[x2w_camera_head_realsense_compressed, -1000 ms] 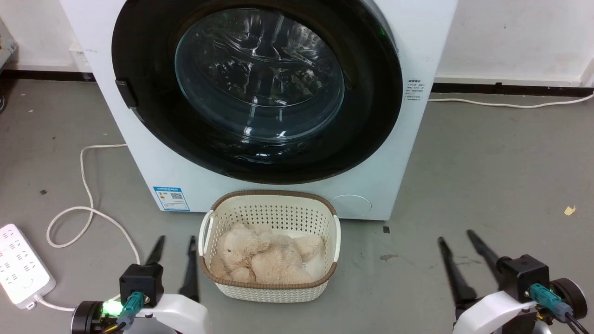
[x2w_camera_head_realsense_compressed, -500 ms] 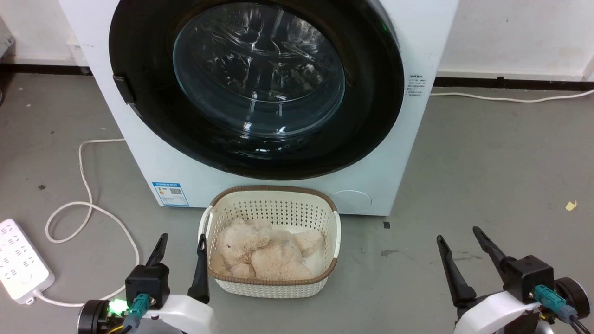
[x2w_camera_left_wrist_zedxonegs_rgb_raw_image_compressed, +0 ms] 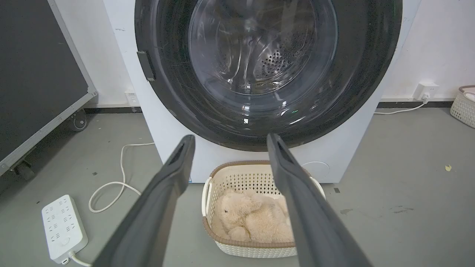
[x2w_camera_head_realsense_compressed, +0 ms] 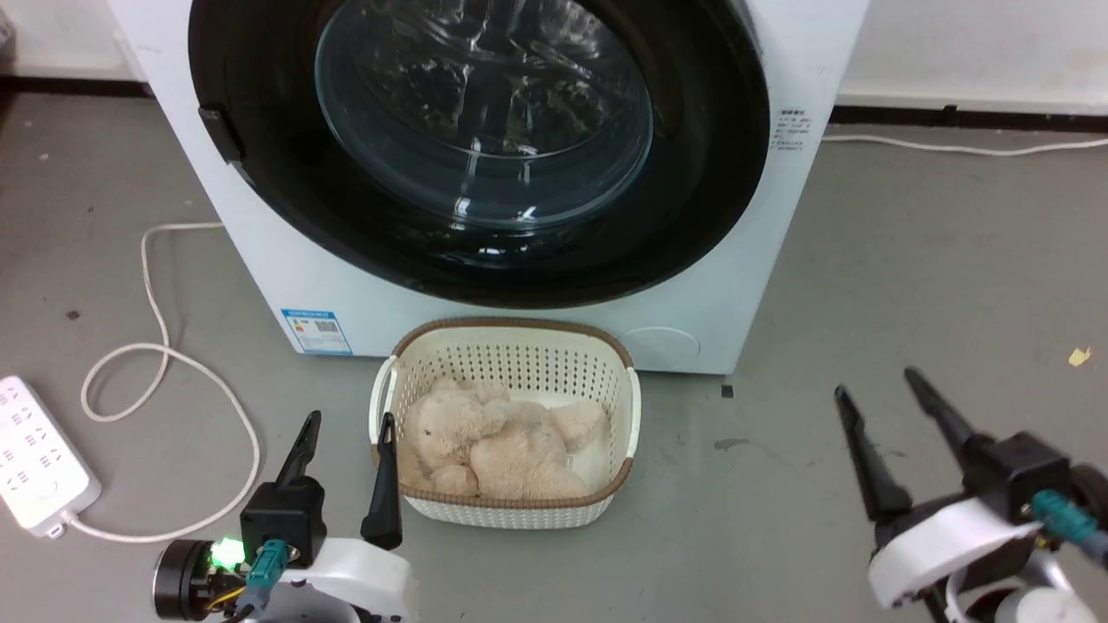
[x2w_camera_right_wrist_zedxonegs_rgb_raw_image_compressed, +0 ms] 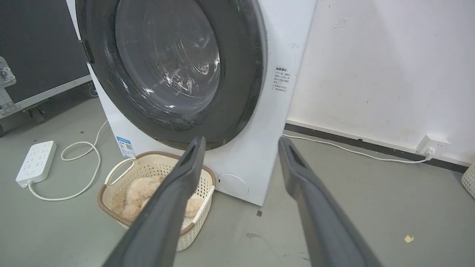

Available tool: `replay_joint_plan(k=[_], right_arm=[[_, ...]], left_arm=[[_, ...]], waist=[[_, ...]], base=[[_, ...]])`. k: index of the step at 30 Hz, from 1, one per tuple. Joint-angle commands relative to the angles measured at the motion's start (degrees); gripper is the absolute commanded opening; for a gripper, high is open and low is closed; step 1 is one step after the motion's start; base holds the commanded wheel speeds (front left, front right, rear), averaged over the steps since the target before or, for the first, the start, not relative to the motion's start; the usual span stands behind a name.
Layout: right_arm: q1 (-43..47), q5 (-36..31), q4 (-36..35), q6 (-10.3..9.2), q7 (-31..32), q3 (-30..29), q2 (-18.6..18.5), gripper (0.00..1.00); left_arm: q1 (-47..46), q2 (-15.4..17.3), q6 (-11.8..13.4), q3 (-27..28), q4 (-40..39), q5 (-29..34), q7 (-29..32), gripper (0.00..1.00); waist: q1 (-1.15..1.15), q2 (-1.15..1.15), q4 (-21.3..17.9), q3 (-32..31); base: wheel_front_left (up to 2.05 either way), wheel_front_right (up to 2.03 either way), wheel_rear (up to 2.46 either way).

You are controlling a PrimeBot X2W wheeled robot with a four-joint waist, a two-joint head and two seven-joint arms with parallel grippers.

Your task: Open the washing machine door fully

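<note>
Left gripper: my jaws apart, empty, by laundry basket's left rim. Washing machine door: shut against washing machine front, looming larger; my head has moved closer. Right gripper: jaws apart, empty, risen; door untouched.

1 washing machine, 1 washing machine door. 2 baskets: near basket just before washing machine, far basket well right of it. 1 plush toy. 1 power strip left of washing machine. 2 grippers: left gripper, right gripper.
</note>
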Motion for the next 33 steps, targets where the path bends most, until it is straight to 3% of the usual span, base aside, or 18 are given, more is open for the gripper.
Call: replay_joint_plan(k=[1,14,15,16,17,33], right_arm=[[-1.51,0.85,0.04,-0.01,-0.53,-0.02,-0.71,1.00],[-9.50,11.12,1.73,-0.01,2.13,-2.06,-2.94,1.00],[-10.11,11.95,1.95,-0.02,2.39,-2.21,-2.98,0.77],[-10.72,12.72,2.17,-0.02,2.63,-2.36,-3.04,0.34],[-11.37,13.53,2.40,-0.02,2.90,-2.49,-3.12,0.00],[-25.27,28.68,11.23,-0.02,11.81,-7.51,-3.11,0.00]], left_arm=[[-0.98,0.00,0.37,-0.43,-0.35,-0.38,-0.54,1.00],[-2.76,0.01,1.85,-2.46,-1.39,-0.70,-2.09,1.00],[-2.86,0.01,1.97,-2.64,-1.46,-0.69,-2.21,1.00],[-2.94,0.01,2.09,-2.80,-1.53,-0.71,-2.33,1.00],[-3.02,0.01,2.22,-2.96,-1.61,-0.73,-2.45,1.00],[-5.17,0.01,4.17,-5.64,-3.15,-1.26,-4.37,1.00]], waist=[[0.00,0.00,0.14,0.43],[0.00,0.00,1.06,3.51],[0.00,0.00,1.15,3.70],[0.00,0.00,1.22,3.88],[0.00,0.00,1.30,4.07],[0.00,0.00,2.99,8.19]], base=[[0.00,0.00,0.00],[0.00,0.00,0.00],[0.00,0.00,0.00],[0.00,0.00,0.00],[0.00,0.00,0.00],[0.00,0.00,0.00]])
